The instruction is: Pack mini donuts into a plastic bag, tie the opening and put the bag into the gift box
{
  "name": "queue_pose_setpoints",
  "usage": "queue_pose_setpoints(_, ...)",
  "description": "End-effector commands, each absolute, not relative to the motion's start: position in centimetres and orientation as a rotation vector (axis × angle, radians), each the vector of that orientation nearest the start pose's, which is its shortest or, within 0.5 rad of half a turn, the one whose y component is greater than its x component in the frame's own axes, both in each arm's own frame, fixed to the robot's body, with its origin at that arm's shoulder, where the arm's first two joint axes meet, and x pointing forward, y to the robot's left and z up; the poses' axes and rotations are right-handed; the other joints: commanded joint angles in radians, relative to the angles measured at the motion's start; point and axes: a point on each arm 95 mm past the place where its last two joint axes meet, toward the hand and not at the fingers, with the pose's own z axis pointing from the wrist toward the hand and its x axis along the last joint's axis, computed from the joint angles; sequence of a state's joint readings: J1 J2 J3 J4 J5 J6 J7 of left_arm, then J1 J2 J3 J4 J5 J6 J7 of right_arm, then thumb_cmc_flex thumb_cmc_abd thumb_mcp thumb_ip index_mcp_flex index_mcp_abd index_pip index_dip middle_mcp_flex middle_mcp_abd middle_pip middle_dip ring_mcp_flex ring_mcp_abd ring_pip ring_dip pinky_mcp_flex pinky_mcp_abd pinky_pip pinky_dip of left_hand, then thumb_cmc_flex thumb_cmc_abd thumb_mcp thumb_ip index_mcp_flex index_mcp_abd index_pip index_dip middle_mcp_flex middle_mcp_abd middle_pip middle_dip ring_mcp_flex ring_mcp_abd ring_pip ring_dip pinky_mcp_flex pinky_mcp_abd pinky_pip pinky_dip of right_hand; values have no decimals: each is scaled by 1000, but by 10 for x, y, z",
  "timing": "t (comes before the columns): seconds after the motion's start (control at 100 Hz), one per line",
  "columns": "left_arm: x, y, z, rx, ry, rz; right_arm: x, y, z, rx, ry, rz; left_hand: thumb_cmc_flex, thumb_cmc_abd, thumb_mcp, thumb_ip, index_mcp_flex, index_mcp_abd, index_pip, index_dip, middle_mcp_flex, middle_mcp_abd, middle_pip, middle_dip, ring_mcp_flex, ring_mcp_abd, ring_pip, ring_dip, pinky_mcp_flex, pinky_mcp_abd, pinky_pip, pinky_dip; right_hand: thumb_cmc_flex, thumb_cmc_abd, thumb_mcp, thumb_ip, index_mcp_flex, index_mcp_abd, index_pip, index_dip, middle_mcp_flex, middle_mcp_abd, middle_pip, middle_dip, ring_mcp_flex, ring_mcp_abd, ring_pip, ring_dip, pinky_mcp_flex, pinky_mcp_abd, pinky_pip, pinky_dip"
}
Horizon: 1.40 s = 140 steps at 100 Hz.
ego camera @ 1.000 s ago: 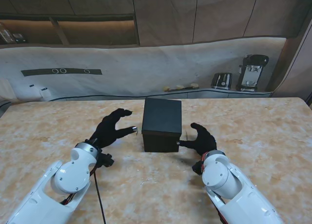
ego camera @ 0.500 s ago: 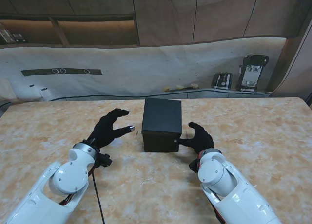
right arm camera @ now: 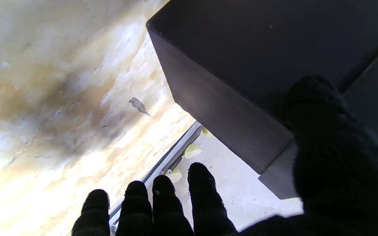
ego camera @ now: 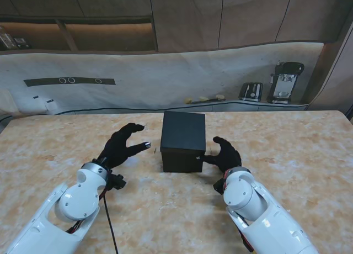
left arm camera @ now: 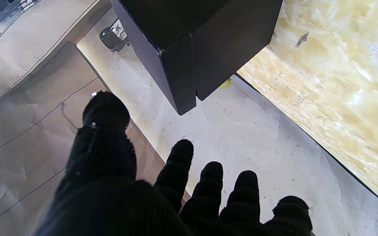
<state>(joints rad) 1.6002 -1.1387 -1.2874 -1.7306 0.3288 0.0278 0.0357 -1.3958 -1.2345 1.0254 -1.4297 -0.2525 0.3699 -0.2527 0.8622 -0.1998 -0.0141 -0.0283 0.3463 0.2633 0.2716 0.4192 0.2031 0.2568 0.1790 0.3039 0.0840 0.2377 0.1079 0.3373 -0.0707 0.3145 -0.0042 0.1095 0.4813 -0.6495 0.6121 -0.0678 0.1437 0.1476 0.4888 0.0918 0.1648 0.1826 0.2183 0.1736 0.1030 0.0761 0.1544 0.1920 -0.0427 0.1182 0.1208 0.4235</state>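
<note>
A black gift box (ego camera: 183, 141) with its lid on stands at the middle of the marble table; it also fills part of the left wrist view (left arm camera: 202, 42) and the right wrist view (right arm camera: 267, 65). My left hand (ego camera: 122, 144) hovers open to the box's left, fingers spread, a small gap from its side. On the box's right, my right hand (ego camera: 224, 154) is open, with its thumb tip at or very near the front right edge, just below the lid. No donuts or plastic bag are visible.
The marble table (ego camera: 287, 149) stretches wide on both sides. Behind it, a papered counter holds a toaster (ego camera: 251, 91), a coffee machine (ego camera: 285, 81) and some small yellowish pieces (ego camera: 204, 99). A black cable (ego camera: 108, 221) trails from my left wrist.
My left hand has pulled slightly away from the box to the left. My right hand has edged forward along the box's right side.
</note>
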Motion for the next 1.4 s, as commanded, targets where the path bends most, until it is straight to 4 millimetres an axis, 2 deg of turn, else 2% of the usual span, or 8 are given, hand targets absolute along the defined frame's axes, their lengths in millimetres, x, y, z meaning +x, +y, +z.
queue_pose_setpoints(0.0,399,-5,-280,-1774,984,-1978,431,53,-357,-2684,-1130,-2065,-8,23,-9,5,-26,1,-34,-13,-43,-11,-14,12,-33,-23,11,16,-4,-6,-7,10,-37,26,-22,-4,-18,-5,12,-8,4,-26,8,-20,4,-33,4,21,0,-9,-22,-10)
queue_pose_setpoints(1.39,401,-5,-281,-1767,973,-1998,432,49,-347,-2652,-1085,-2118,-15,27,-10,5,-22,5,-37,-12,-41,-12,-10,13,-31,-23,11,16,-4,-7,-7,9,-59,37,-8,1,6,11,23,-24,5,-27,41,-6,7,-35,28,22,5,1,-39,-11)
